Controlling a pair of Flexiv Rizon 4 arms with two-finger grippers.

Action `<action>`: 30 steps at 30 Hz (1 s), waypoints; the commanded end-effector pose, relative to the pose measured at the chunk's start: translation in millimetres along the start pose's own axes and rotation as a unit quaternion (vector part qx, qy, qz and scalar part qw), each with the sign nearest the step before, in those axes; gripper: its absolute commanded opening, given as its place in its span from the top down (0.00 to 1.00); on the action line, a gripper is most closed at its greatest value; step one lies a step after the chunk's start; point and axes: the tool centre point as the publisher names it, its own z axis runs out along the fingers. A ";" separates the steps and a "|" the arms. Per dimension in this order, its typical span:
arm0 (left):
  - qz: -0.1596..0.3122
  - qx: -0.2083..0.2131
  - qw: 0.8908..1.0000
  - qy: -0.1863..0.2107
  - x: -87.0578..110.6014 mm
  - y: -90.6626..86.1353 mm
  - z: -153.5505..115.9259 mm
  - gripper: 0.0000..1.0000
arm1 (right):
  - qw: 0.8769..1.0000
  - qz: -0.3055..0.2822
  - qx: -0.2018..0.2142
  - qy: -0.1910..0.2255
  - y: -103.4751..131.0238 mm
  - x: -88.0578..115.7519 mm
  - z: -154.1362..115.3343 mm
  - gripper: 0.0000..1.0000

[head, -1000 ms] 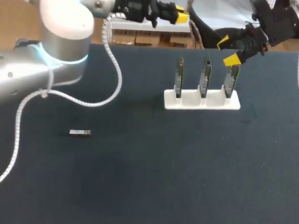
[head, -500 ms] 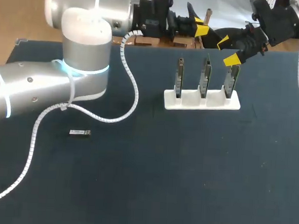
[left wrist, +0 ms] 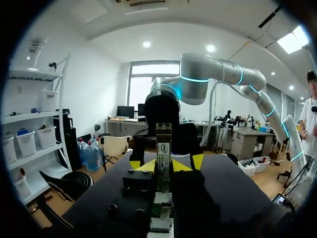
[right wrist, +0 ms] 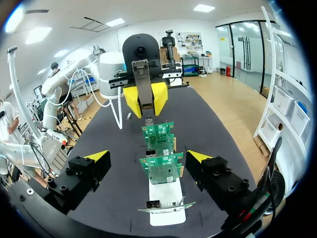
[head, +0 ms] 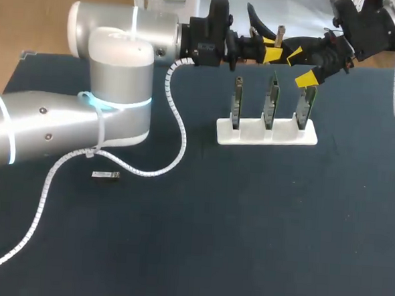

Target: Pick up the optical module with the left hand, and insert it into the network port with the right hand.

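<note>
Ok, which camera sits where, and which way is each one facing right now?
Head view: above and behind, looking down on the dark table; left arm and right arm show.
Left wrist view: on the left wrist, facing the right arm; its own jaws show, shut on the grey metal optical module.
Right wrist view: on the right wrist, facing the left arm over the white rack of green circuit boards; its open jaws show.
Shared: both wrist views show that module.

head: above-behind, looking down | wrists: low, close, facing each other | shared: white rack (head: 252, 133)
</note>
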 end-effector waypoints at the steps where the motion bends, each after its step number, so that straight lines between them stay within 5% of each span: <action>1: 0.003 -0.008 1.000 0.000 6.6 -7.2 -0.5 1.00 | 1.000 0.000 0.002 0.001 1.1 -0.4 0.3 0.00; 30: -0.009 0.002 1.000 0.004 24.2 -6.8 13.1 1.00 | 1.000 0.000 0.002 0.001 1.1 -0.4 0.3 0.00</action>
